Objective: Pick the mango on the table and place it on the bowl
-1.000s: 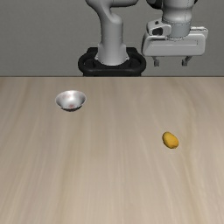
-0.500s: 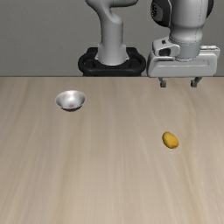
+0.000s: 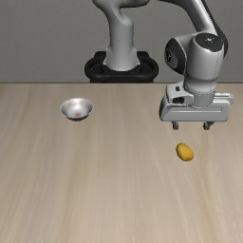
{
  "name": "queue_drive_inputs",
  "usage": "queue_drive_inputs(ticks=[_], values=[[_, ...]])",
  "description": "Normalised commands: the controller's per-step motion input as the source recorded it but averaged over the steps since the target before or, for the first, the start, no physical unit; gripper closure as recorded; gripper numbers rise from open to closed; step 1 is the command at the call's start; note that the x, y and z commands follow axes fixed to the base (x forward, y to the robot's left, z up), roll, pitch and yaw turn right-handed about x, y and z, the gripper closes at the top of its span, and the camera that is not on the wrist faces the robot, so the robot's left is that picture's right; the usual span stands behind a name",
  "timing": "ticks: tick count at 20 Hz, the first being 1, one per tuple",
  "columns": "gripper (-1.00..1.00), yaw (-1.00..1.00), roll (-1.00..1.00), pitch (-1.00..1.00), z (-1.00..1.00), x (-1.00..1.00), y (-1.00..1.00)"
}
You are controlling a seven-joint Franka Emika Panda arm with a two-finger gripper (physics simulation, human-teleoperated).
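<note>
A small yellow-orange mango (image 3: 185, 152) lies on the wooden table (image 3: 104, 190) toward the exterior view's right. My gripper (image 3: 193, 125) hangs just above and slightly behind it, its two fingers (image 3: 177, 125) spread wide and pointing down, with nothing between them. A small silver bowl (image 3: 76, 109) stands at the exterior view's left, farther back on the table, with nothing in it.
The arm's black base (image 3: 121, 68) sits behind the table's far edge in the middle. A grey wall runs behind it.
The gripper has come down and forward from high at the back to just above the mango. Its fingers stay spread. Mango and bowl have not moved.
</note>
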Motion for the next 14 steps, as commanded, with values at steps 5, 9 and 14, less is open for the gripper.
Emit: queue_drive_inputs(ticks=[5, 9, 14], values=[[-1.0, 0.0, 0.0, 0.0, -1.0, 0.0, 0.0], [-1.0, 0.0, 0.0, 0.0, -1.0, 0.0, 0.0], [1.0, 0.0, 0.0, 0.0, 0.0, 0.0, 0.0]])
